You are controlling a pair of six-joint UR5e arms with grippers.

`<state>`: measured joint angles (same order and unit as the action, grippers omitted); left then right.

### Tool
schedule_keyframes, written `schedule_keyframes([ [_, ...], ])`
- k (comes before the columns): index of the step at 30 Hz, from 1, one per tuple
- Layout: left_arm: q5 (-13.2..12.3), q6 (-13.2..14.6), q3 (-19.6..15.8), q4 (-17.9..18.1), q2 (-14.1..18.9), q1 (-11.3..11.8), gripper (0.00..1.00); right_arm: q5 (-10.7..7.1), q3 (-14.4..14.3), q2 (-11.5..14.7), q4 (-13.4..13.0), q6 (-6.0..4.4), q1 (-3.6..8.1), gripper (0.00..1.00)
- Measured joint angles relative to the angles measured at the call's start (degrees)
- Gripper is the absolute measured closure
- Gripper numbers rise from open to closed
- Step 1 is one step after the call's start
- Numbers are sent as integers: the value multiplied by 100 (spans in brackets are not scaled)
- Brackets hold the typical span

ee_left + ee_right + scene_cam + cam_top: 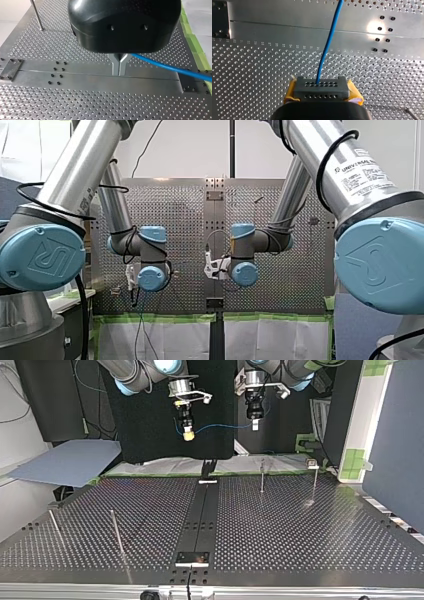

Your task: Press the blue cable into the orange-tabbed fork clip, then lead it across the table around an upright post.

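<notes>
AIRBORNE SPAN: Two arms hold a blue cable point(220, 427) in the air above the far edge of the perforated tabletop point(300, 530), with a short, nearly straight length of it running between them. The right tool point(188, 436), at the top view's left, has its yellow pads closed on the cable. Its wrist camera shows the blue line running out from between the pads and away over the plate. The left tool point(255, 424), at that view's right, has its metal fingers point(116, 67) pinched together. The cable leaves them to one side, so this tool too appears to be clamped on the line. A grip at two points keeps a controlled length between the tools, probably so that it can be pushed down into a clip's slot.

Neither step of the task looks begun, as the cable touches nothing on the tabletop. The orange-tabbed fork clip cannot be picked out with certainty; a small fixture point(312, 464) at the far right of the top view is too small to tell. In the same view the far posts point(261, 476) stand as a thin upright pair at the far right. The near posts point(117, 532) stand as another pair at the near left, well apart from them across the central seam. The routing will probably call for lowering the span first, then carrying it round one post.
</notes>
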<state>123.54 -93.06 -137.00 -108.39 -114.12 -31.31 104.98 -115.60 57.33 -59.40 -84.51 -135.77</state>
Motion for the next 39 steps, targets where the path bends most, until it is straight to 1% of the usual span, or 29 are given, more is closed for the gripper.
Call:
schedule_keyframes([
  [1, 7, 7, -2, -4, -8, 0, 100, 10, 10, -9, 9, -9, -9, 100],
  [4, 94, 63, -6, -18, -55, 0, 100, 108, 110, -109, 110, -109, -109, 100],
  [5, 124, 75, -7, -20, -65, 0, 100, 167, 167, -168, 168, -167, -168, 100],
  [7, 168, 92, -7, -23, -78, 0, 100, 269, 269, -269, 269, -236, -270, 100],
  [8, 178, 96, -7, -24, -81, 0, 100, 342, 343, -343, 343, -267, -343, 100],
  [11, 195, 102, -8, -25, -84, 0, 100, 536, 536, -496, 536, -301, -501, 100],
  [14, 199, 103, -8, -25, -85, 0, 100, 735, 733, -555, 706, -310, -563, 100],
  [17, 200, 104, -8, -26, -86, 0, 100, 933, 857, -572, 779, -313, -581, 100],
  [20, 201, 104, -8, -26, -87, 0, 100, 1052, 897, -575, 799, -314, -584, 100],
  [26, 201, 104, -8, -26, -87, 0, 100, 1101, 909, -577, 805, -314, -586, 100],
  [28, 186, 89, -8, -41, -71, 16, 100, 1124, 890, -558, 786, -335, -568, 100],
  [31, 86, -10, -6, -142, 26, 80, 100, 1173, 789, -456, 721, -435, -481, 100],
  [34, -49, -145, -7, -274, 163, 124, 100, 1176, 625, -290, 690, -601, -406, 100],
  [35, -95, -191, -7, -307, 207, 139, 100, 1165, 556, -221, 678, -670, -386, 100],
  [37, -210, -306, -6, -315, 324, 182, 100, 1126, 480, -126, 650, -765, -365, 100],
  [39, -331, -429, -6, -291, 445, 251, 100, 1047, 420, -14, 587, -878, -348, 100],
])
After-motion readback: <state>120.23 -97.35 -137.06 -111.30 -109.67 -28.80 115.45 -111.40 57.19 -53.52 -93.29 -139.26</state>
